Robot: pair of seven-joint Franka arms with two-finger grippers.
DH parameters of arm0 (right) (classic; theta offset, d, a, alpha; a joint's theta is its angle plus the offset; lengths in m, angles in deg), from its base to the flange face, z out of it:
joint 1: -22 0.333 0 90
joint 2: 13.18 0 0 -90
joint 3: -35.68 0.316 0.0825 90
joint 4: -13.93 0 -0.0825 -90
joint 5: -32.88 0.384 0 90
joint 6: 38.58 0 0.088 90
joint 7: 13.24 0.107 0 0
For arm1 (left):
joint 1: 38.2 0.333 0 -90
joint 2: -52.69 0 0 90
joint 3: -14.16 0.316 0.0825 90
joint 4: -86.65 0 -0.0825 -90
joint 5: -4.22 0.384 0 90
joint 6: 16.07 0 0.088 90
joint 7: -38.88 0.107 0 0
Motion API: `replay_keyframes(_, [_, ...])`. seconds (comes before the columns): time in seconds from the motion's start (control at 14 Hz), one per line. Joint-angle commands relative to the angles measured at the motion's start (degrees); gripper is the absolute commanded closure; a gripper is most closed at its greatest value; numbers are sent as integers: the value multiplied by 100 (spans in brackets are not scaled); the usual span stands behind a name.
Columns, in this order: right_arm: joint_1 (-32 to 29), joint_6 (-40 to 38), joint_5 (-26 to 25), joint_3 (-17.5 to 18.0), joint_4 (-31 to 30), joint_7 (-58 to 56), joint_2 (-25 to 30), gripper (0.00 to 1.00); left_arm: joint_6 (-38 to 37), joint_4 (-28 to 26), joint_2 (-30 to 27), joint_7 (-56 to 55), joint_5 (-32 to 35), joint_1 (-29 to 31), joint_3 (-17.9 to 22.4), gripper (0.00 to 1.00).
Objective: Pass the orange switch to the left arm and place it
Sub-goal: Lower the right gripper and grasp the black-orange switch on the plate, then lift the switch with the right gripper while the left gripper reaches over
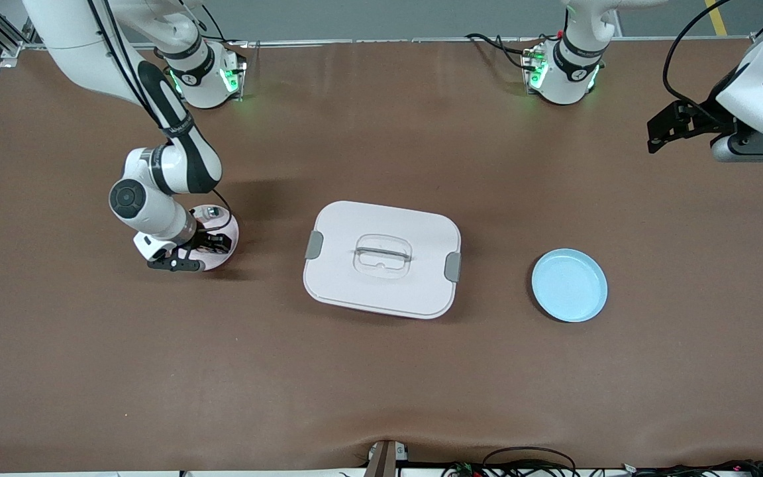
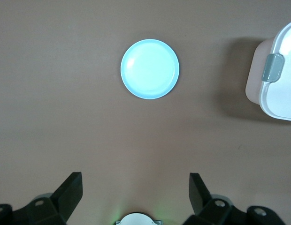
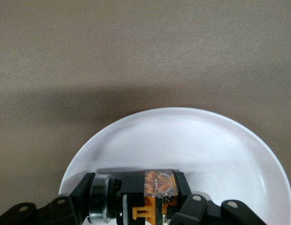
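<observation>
The orange switch (image 3: 150, 194), a small black part with a silver ring and orange pieces, lies between the fingers of my right gripper (image 3: 134, 202). The fingers press on its two ends, low over a white plate (image 3: 206, 140). In the front view the right gripper (image 1: 206, 248) is down at this plate (image 1: 229, 228), toward the right arm's end of the table. The white box (image 1: 342, 278) with grey latches stands at mid-table. My left gripper (image 1: 661, 132) waits open and empty, high over the left arm's end; its wrist view (image 2: 135, 192) shows the fingers wide apart.
A light blue empty plate (image 1: 569, 285) lies between the box and the left arm's end; it also shows in the left wrist view (image 2: 150, 69), with a corner of the box (image 2: 281, 70) beside it. Cables run along the table's front edge.
</observation>
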Motion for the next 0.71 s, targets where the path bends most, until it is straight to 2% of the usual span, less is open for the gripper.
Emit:
replay_keyframes(0.0, [19,-356,-16,-34,23,127,132,100,-31,22,0,-87,100,-27,-30,0])
replay_keyframes(0.14, [10,-969,10,-52,224,127,378,100,-22,22,0,-87,100,-27,-30,0])
replay_keyframes(0.29, [-69,-1970,28,-61,688,136,606,100,-22,31,0,-87,100,-27,-30,0])
replay_keyframes(0.43, [-122,-3007,159,-61,1312,188,747,100,-22,40,0,-87,100,-26,-30,0])
replay_keyframes(0.64, [-122,-4388,501,-52,2401,863,748,100,-13,48,26,-87,74,-27,-30,0])
